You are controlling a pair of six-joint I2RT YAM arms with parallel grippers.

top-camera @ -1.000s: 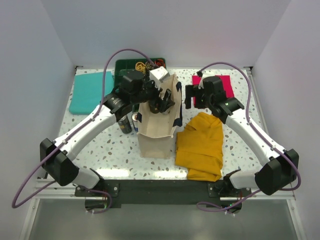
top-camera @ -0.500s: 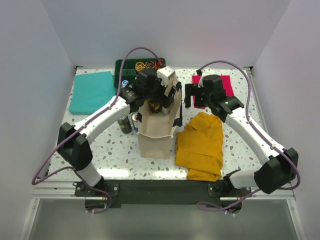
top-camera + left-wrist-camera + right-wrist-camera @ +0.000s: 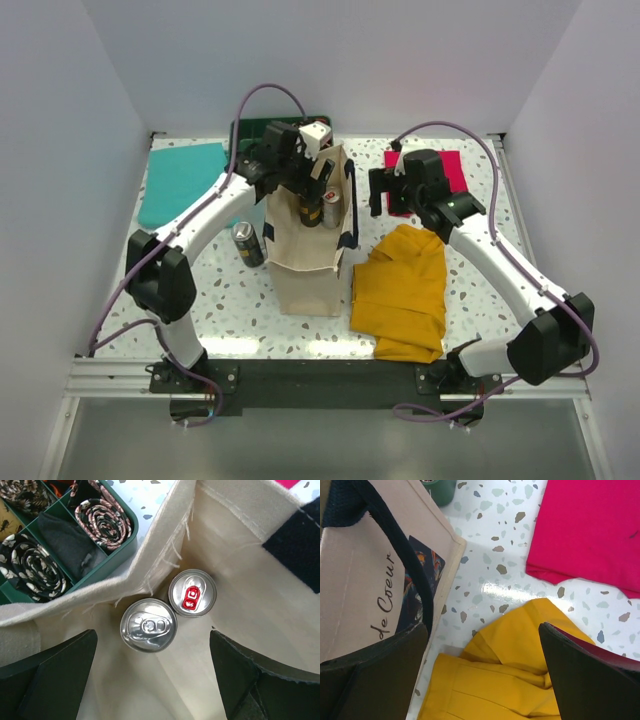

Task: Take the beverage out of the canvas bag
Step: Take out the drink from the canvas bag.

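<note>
The cream canvas bag [image 3: 312, 262] with navy handles stands upright mid-table, mouth open. Two cans stand inside it: one with a plain silver top [image 3: 148, 625] and one with a red tab [image 3: 192, 593], touching each other. They also show in the top view [image 3: 312, 210]. My left gripper [image 3: 318, 186] hangs over the bag's far rim; in its wrist view it [image 3: 155, 680] is open, its jaws wide apart, the cans just beyond them and untouched. My right gripper [image 3: 384, 192] is open and empty to the right of the bag, over the table [image 3: 480, 675].
A dark can [image 3: 247, 243] stands on the table left of the bag. A green tray [image 3: 75, 535] of rolled ties sits behind it. A teal cloth [image 3: 178, 180] lies far left, a red cloth [image 3: 590, 530] far right, and a mustard-yellow cloth [image 3: 405, 295] right of the bag.
My left arm has swung toward the far side and come down, so its gripper now hangs over the bag's far rim. The bag's mouth stands wider, showing both cans. The right arm has not moved.
</note>
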